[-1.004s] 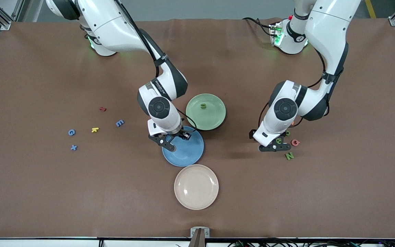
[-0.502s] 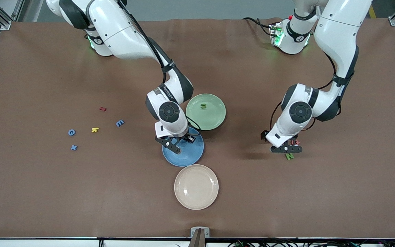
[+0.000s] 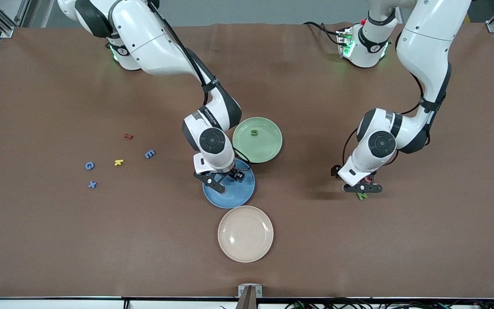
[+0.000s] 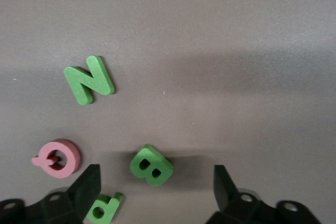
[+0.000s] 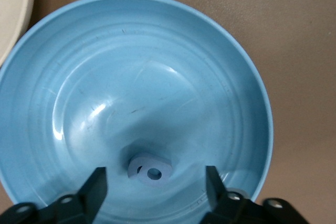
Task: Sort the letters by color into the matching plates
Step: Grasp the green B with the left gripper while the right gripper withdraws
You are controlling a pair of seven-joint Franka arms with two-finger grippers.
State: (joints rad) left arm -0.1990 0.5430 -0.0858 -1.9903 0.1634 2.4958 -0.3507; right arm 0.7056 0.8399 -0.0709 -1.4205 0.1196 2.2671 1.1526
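front view: we see right gripper [image 3: 225,179] over blue plate [image 3: 238,195]; left gripper [image 3: 363,186] low over letter cluster toward left arm's end, green n [image 3: 362,196] peeking out. green u [image 3: 254,132] lies in green plate [image 3: 268,148]; blue g [image 3: 89,165], x [image 3: 92,184], e [image 3: 149,154] toward right arm's end.

left wrist view: we see fingers [image 4: 224,183] spread wide, green b [image 4: 151,165] between them, untouched; green p [image 4: 104,208], pink q [image 4: 56,157] beside.

right wrist view: we see fingers [image 5: 95,186] apart, blue letter [image 5: 150,169] lying in plate between them.
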